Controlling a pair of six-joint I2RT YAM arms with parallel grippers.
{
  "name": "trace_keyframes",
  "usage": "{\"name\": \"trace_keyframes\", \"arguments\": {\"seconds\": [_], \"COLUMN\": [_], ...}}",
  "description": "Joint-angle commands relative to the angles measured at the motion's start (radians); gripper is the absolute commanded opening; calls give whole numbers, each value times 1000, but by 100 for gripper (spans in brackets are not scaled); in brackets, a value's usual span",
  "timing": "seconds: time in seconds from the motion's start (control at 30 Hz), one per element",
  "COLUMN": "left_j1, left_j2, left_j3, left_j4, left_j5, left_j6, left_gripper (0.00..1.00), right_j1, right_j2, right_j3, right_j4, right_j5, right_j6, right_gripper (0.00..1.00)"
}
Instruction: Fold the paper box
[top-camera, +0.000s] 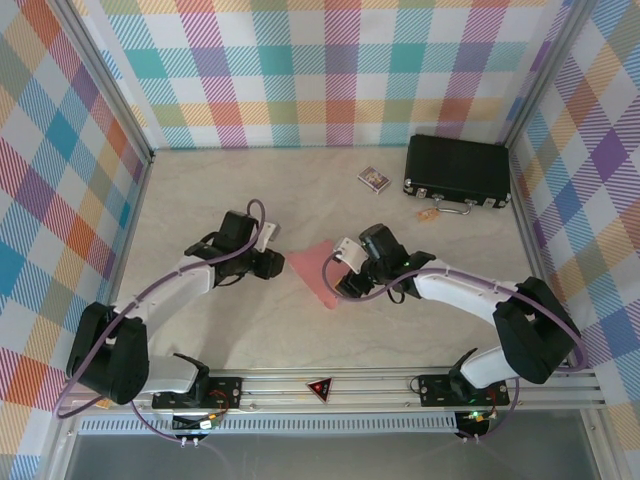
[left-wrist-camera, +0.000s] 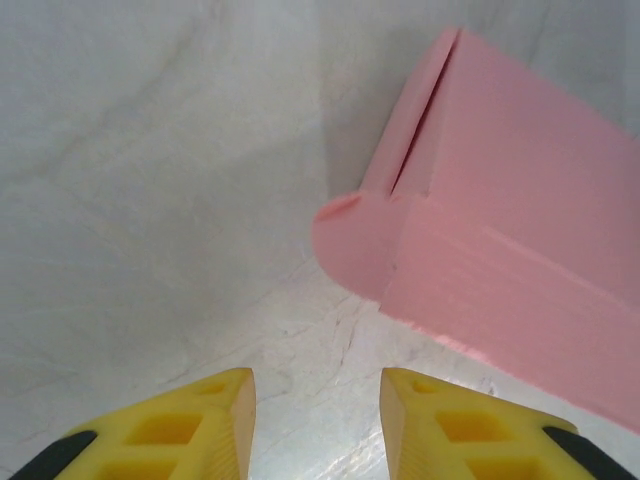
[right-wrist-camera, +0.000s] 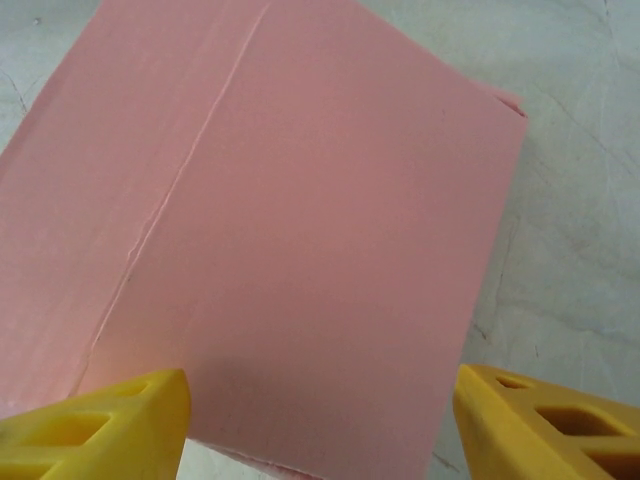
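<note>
The pink box (top-camera: 318, 275) lies flat on the table (top-camera: 200, 200) between my two pincers. My left pincer (left-wrist-camera: 318, 400), fingers apart, is just beside its corner. My right pincer (right-wrist-camera: 320, 420) is spread wide over it, holding nothing.

Table (top-camera: 200, 330): pale top with grey veins, like marble. Pink box (top-camera: 315, 272) lies flat near middle, one corner pointing to near edge. Small round flap at one end sticks out. Black case (top-camera: 458, 170) lies far right, close to back wall, handle on near side. Tan bit (top-camera: 427, 214) just beside handle. Card pack (top-camera: 373, 179) left of case, near, not touching.
</note>
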Motion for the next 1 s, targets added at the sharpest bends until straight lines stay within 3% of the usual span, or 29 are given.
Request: {"name": "trace_keyframes", "arguments": {"seconds": [0.0,0.2,0.5,0.73,0.97], "left_j1": [-15,-14,-14,-14,-17], "left_j2": [-51,91,447,560,515], "left_j3": [30,166,412,425,294], "left_j4": [49,74,-48,-75,-10], "left_j5": [-48,-29,184,307,333], "left_j6": [-42,-39,52,54,-28], "left_gripper": [42,50,47,39,31], "right_j1": [-23,-32,-33,-33,-33], "right_j2": [-10,-9,139,210,277], "right_j3": [37,47,134,165,215], "right_j4": [-41,-40,-127,-174,-184], "right_j5": [-30,-52,2,34,48], "right_j6": [90,163,208,240,230], "right_gripper": [70,68,64,62,62]}}
